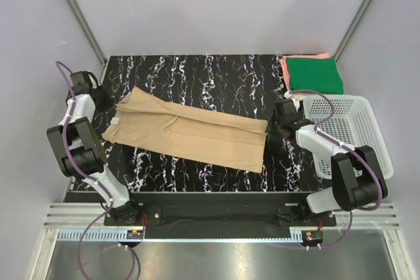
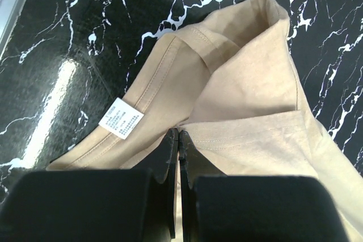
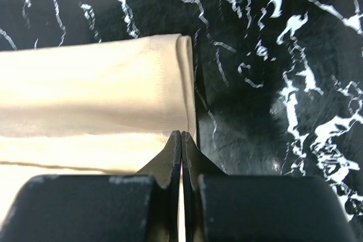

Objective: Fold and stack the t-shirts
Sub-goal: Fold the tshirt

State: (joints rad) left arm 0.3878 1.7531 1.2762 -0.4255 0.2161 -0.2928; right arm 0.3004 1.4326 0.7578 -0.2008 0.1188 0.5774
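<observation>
Item: 2 table-mounted arms, left arm [image 1: 82, 152] and right arm [image 1: 341, 175].
- Links: white shells set between bulky black cylindrical joint housings.
- Cabling: 1 purple cable [image 1: 59, 67] looped along each arm and trailing below its base.
- Bases [image 1: 131, 213]: black blocks on 1 black crossbar, with a small orange-and-blue part in front of each.
- Left gripper [image 2: 177, 135], right gripper [image 3: 181, 135]: matte black, 2 blocky finger bodies narrowing to thin wedge tips; pale scuffs along the right one's upper edges.

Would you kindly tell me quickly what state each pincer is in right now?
Left pincer: closed, pinching one end of the tan shirt.
Right pincer: closed, pinching the other end of it.
</observation>
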